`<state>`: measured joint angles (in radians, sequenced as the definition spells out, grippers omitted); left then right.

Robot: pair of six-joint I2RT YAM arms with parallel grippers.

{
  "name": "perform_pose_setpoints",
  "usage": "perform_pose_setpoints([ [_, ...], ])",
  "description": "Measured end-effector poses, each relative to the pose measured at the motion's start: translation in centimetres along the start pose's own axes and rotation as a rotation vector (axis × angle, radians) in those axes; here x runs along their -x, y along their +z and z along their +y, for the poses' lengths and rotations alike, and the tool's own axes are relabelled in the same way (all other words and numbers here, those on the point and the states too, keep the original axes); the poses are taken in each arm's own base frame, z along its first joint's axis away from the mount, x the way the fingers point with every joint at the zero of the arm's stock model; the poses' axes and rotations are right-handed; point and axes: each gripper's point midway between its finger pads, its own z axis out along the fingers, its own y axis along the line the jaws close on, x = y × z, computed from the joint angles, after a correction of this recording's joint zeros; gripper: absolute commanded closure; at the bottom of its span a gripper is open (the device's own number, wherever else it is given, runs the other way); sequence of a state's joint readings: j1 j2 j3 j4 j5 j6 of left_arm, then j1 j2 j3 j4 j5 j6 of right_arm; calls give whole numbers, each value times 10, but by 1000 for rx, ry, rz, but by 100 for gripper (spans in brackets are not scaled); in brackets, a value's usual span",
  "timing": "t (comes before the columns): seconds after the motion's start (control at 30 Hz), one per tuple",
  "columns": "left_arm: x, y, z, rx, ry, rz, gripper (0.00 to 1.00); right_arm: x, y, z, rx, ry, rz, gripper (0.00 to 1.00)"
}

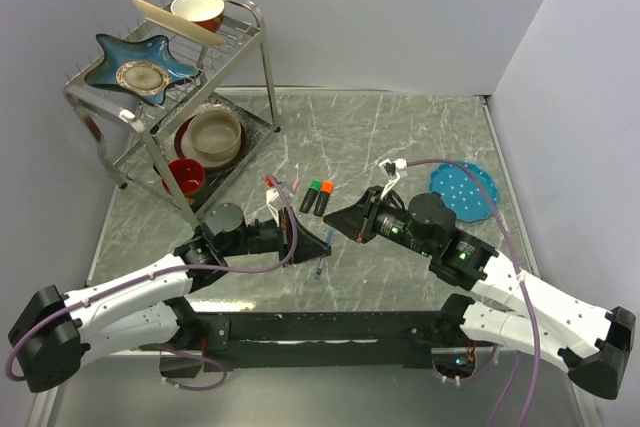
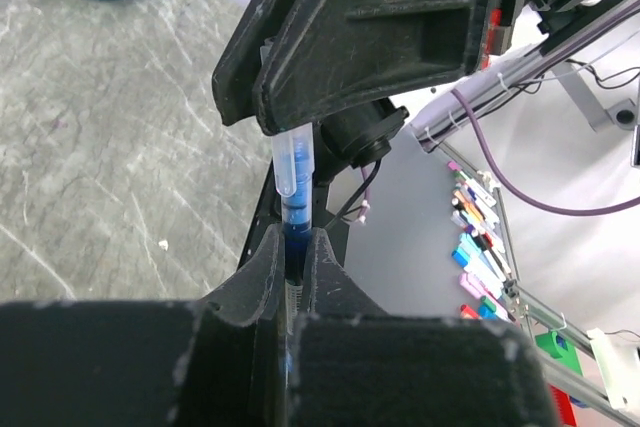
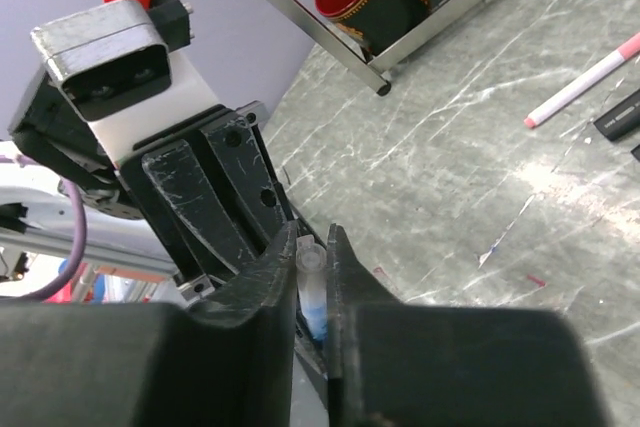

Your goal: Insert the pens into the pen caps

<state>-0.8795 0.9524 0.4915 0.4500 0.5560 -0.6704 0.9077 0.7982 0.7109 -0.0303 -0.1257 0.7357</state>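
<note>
One pen in play: thin dark-blue ballpoint (image 2: 296, 182), clear-barrelled plastic, lifted off the table and spanning the gap between the two arms near the table's middle. Sits pinched around mid-shaft by left gripper (image 2: 295, 247), fingers closed hard against the barrel with no slack showing. Shows a pale, translucent, rounded upper end, nipped by right gripper (image 3: 312, 247), likewise closed down to barrel width. Cannot tell whether that pale end is a seated cap or bare barrel. Looks light, stiff and smooth. Probably slides lengthwise and pivots easily in a two-point pinch, and likely bends or cracks if the arms load it off-axis. Best taken mid-barrel, square across the pads, with push kept straight along the axis. Elsewhere on grey marbled table (image 1: 400, 137): two stubby black highlighter markers (image 1: 311, 201) side by side just beyond the grippers, green cap (image 1: 315, 185) and orange cap (image 1: 327, 187) at their far ends, seemingly on already. Thin white-pink stick pen (image 3: 580, 82) just beside them, capped or not unclear. No loose pale pink cap made out.
</note>
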Motion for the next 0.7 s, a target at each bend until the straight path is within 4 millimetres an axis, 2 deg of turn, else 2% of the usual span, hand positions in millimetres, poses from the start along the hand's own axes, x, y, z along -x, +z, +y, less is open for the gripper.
perform_pose_setpoints([
  [0.37, -26, 1, 20, 77, -72, 105, 99, -29, 8, -22, -52, -14, 2, 100],
  [0.57, -28, 2, 29, 105, -99, 160, 99, -36, 11, -31, -94, -21, -32, 100],
  [0.7, -21, -3, 31, 98, -119, 181, 99, -33, 15, -30, -96, -14, -76, 100],
])
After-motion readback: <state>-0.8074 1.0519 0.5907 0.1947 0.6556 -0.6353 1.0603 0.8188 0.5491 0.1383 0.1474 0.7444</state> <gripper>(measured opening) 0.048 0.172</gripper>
